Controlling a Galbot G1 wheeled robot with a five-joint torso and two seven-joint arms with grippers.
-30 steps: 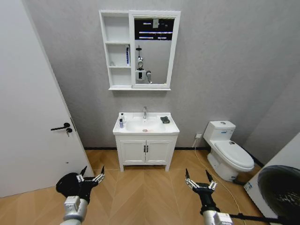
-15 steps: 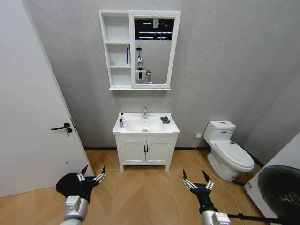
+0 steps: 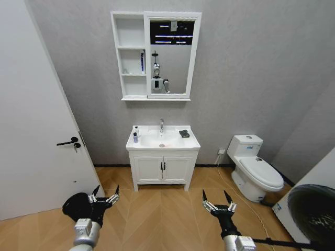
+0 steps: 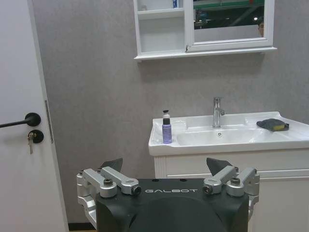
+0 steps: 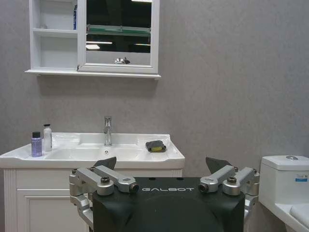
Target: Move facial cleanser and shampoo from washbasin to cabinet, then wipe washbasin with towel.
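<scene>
The washbasin (image 3: 163, 140) is seen against the grey wall, well apart from the robot, with the cabinet (image 3: 155, 55) hung above it. Two small bottles (image 3: 135, 135) stand at the basin's left rim, a purple one (image 4: 166, 132) in front and a white pump one (image 5: 47, 137) just behind; which is cleanser and which shampoo cannot be told. The towel (image 3: 184, 134) is laid on the right rim, a dark folded cloth with a yellow patch showing at its edge.

The left gripper (image 3: 102, 196) and right gripper (image 3: 216, 202) are held low over the wood-patterned floor, each with fingers spread wide and nothing between them.

No item has yet been moved, so the approach is judged to be the step in hand. It would be done best by squaring the base to the vanity (image 3: 162, 168) and stopping short of its doors, so that both rim and shelves can be reached.

The glazed ceramic rim looks smooth and slippery; the bottles are narrow, upright cylinders, likely to tip if nudged. One blue tube (image 3: 142, 61) already stands on the middle shelf.
</scene>
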